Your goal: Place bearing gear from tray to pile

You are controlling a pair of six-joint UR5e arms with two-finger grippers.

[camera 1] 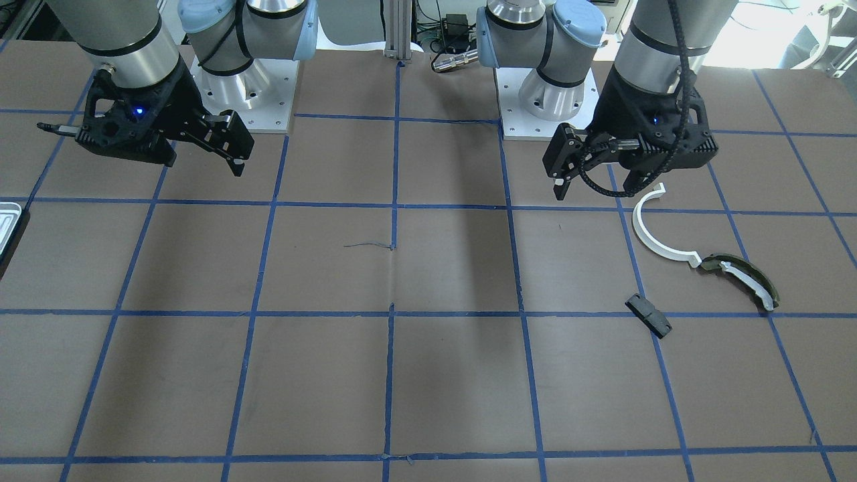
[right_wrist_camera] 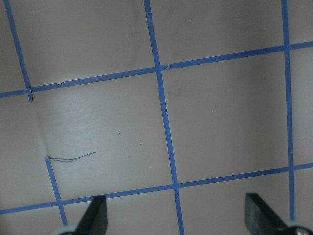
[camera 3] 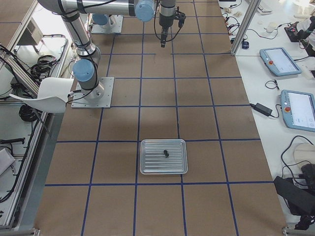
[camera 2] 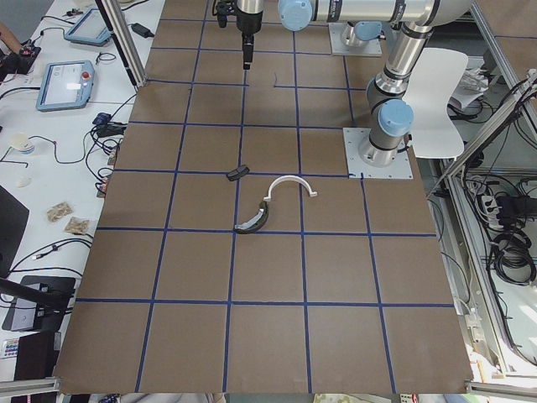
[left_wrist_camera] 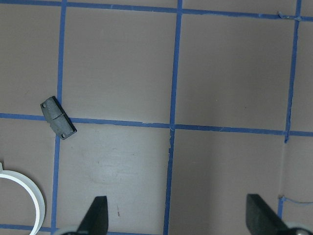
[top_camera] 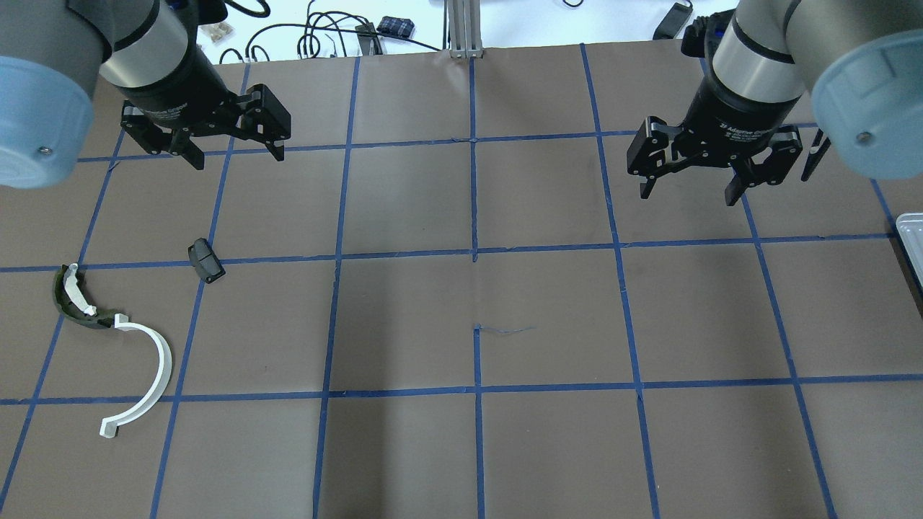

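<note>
**Bearing gear and surroundings.** The gear (camera 3: pixel 166 154) is a small dark object, too small for its detail to be made out, lying near the middle of the tray (camera 3: pixel 147 167). The tray is a shallow silvery rectangle with rounded corners, flat on the table (top_camera: pixel 548 324) toward the end on the robot's right. Only its edge shows in the overhead and front-facing views.

**Pile.** The pile lies well apart from the tray, on the robot's left side of the table.
- A white half-ring (top_camera: pixel 166 362) lies flat.
- One end of the half-ring lies just beside, perhaps touching, an olive curved piece (top_camera: pixel 71 295) that carries a white strip.
- A black block (top_camera: pixel 205 261) lies apart from both, over a line of the blue tape (top_camera: pixel 476 202) grid.

**Grippers.**
- The left gripper (top_camera: pixel 238 157) hangs above the table near the pile. Its fingers are spread wide and hold nothing. Its wrist camera looks down on the block and a sliver of the half-ring.
- The right gripper (top_camera: pixel 686 196) hangs above bare table, apart from the tray. It is likewise spread wide and empty. Its wrist camera shows only brown surface, tape lines and a thin stray thread (right_wrist_camera: pixel 73 158).
</note>
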